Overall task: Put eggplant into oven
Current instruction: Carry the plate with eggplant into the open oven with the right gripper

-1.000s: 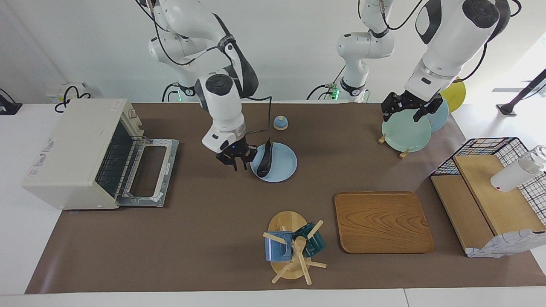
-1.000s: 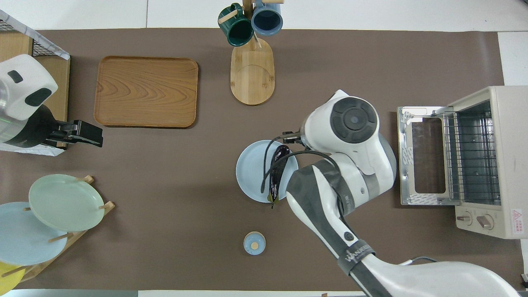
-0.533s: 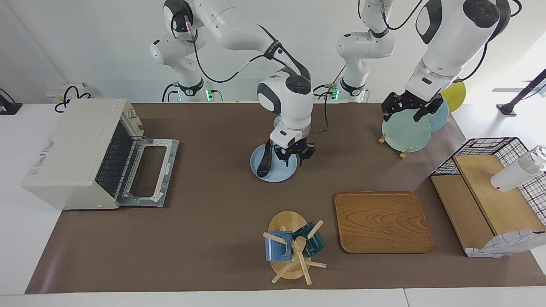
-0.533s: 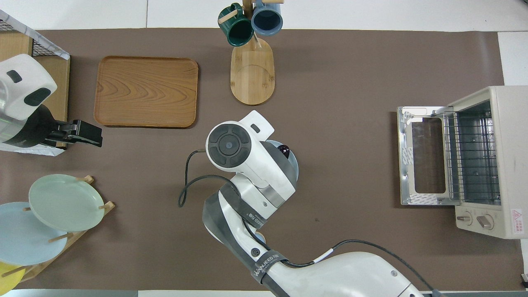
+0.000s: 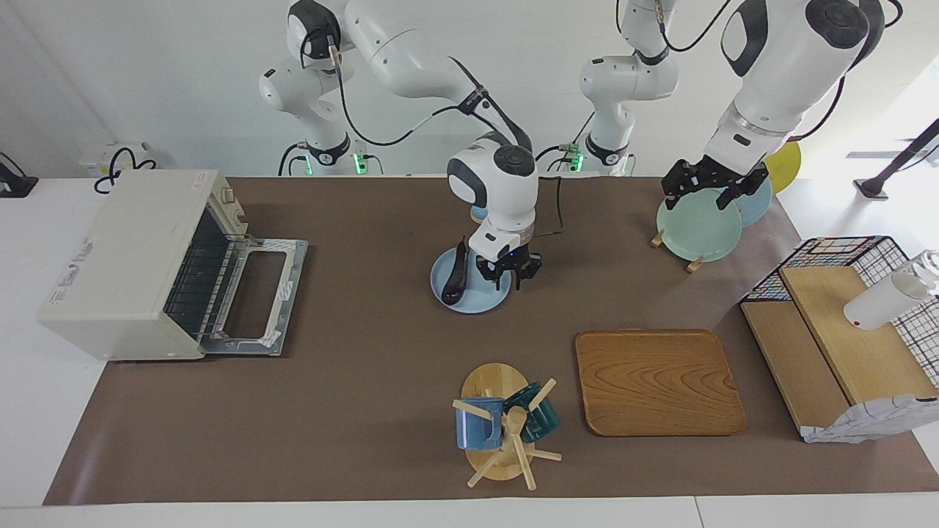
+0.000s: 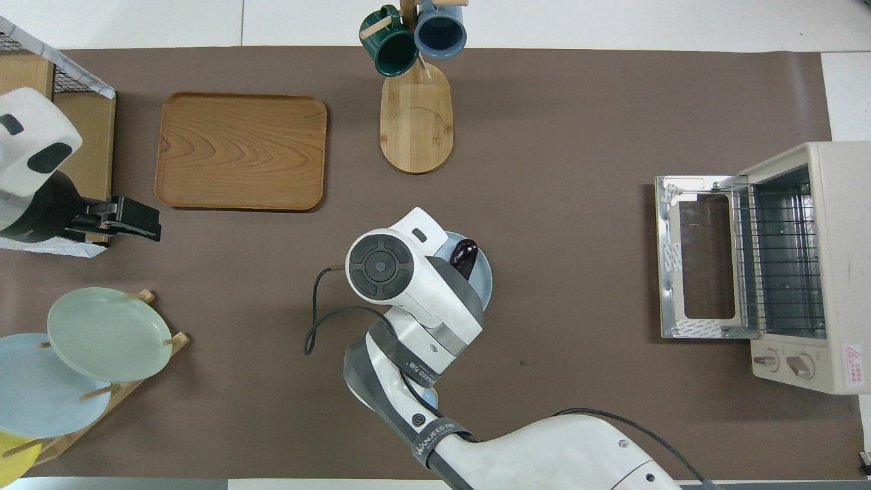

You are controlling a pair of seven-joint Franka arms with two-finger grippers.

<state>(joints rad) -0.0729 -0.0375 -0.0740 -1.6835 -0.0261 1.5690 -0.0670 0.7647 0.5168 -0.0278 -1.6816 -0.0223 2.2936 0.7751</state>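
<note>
We are hovering right gripper [image 5: 506,273] over pale blue plate [image 5: 484,302], beside eggplant [image 5: 456,273] lying there untouched – finger spread unclear to us. Oven [image 5: 139,260] is standing at right arm's end, door dropped open, ready. Left gripper [image 5: 710,192] is waiting spread wide, empty, between shelf and plate rack [image 5: 697,226].

In the overhead view we lose most of the blue plate [image 6: 484,282] and all but the rounded end of the eggplant [image 6: 466,253] under the right arm's wrist, which also hides the right gripper [image 5: 508,273] from above; in the facing view we cannot make out whether that gripper's fingers touch the eggplant or stand apart. The small blue-lidded jar [image 5: 477,213] shows only as a sliver at the same arm's edge in both views. At the frame edges, the yellow plate [image 6: 12,454] and the wire basket [image 6: 41,64] are cut off overhead.
</note>
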